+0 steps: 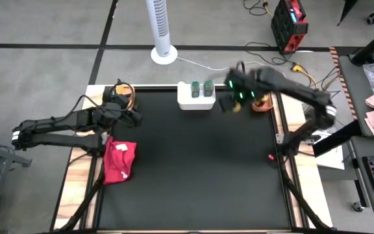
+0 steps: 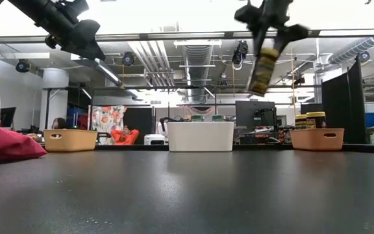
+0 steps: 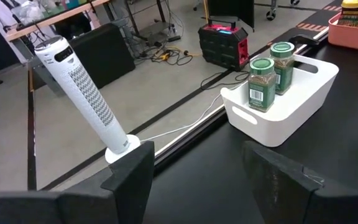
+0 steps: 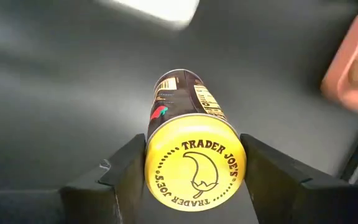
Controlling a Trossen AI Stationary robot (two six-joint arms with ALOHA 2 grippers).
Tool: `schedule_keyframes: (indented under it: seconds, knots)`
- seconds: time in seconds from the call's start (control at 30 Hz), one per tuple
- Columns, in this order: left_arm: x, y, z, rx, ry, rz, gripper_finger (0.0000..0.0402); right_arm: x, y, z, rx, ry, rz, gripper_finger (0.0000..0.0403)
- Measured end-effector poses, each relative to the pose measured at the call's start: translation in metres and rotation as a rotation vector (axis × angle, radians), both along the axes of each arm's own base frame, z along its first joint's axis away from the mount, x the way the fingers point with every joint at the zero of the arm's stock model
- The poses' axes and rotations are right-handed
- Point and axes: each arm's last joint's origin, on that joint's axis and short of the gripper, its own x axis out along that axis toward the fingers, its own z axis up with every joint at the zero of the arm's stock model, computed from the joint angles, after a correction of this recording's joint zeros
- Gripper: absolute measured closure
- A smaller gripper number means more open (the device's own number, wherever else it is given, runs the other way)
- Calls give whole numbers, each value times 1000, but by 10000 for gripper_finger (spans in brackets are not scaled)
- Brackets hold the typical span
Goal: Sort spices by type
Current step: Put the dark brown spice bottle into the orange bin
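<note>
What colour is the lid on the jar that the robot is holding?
Yellow, with dark print, on the dark cylindrical spice jar; the right wrist view shows it best.

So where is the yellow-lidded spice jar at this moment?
The yellow-lidded jar is held in the right gripper, raised above the table's far right part, between the white tray and the orange tray.

Two green-lidded spice jars (image 3: 269, 81) stand in the white tray (image 3: 303, 102).

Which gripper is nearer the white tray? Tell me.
Right. The right gripper, holding a yellow-lidded jar, hangs just beside the white tray. The left gripper is farther off, open, by the table's left edge.
</note>
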Motion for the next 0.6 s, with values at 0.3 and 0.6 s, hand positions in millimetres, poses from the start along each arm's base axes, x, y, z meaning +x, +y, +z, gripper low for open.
schedule_keyframes:
  seconds: [0.3, 0.6]
  knots:
    - [0, 0, 0, 16, 30, -11, 175, -1, -110, 11, -38, 142, -61, 187]
    - [-1, 0, 0, 21, 38, -15, 175, -44, -141, 27, 40, 13, -63, 187]
